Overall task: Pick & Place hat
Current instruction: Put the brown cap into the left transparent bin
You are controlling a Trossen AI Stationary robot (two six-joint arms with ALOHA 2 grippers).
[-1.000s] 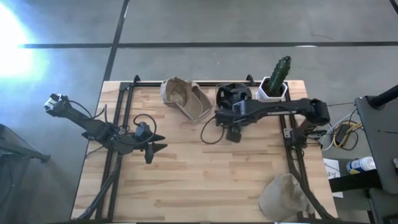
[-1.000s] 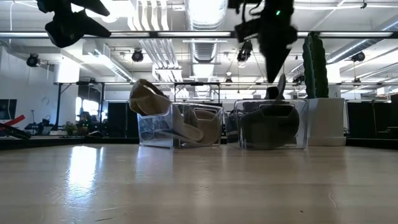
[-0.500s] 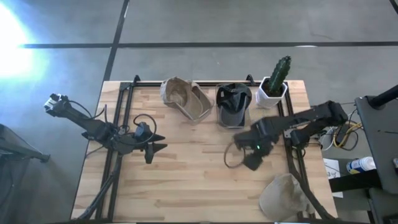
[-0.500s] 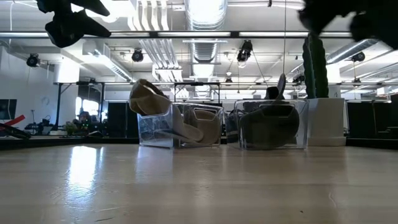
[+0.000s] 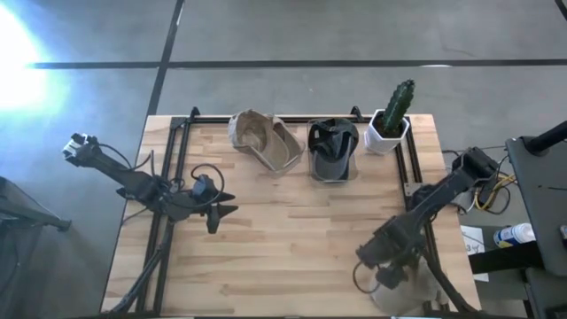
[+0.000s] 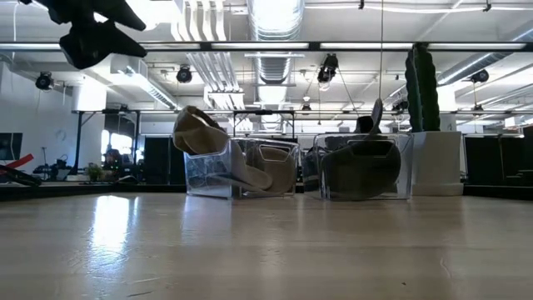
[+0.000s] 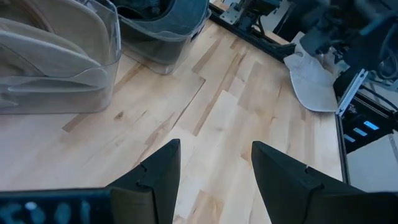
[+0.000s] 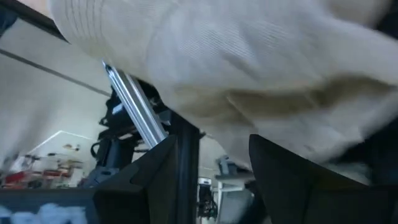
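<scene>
A loose beige hat [image 5: 409, 282] lies at the table's near right corner, partly over the black frame rail. My right gripper [image 5: 383, 268] hovers just over its left side, open. In the right wrist view the hat's cloth [image 8: 249, 68] fills the picture just beyond the gripper [image 8: 211, 177]; I cannot tell whether they touch. My left gripper [image 5: 219, 211] waits open above the table's left half, also seen high up in the low view [image 6: 92, 37]. The left wrist view shows the beige hat [image 7: 314, 78] far off.
Along the far edge stand a clear bin with a beige hat [image 5: 263, 142], a clear bin with a black hat [image 5: 332, 147], and a cactus in a white pot [image 5: 392, 113]. Black frame rails [image 5: 168, 177] run along both table sides. Bare wood [image 5: 292, 230] fills the middle.
My right gripper has travelled from beside the black hat's bin at the far edge across the table toward the near right corner, ending low over the loose beige hat. It has left the low view. The left arm has kept still.
</scene>
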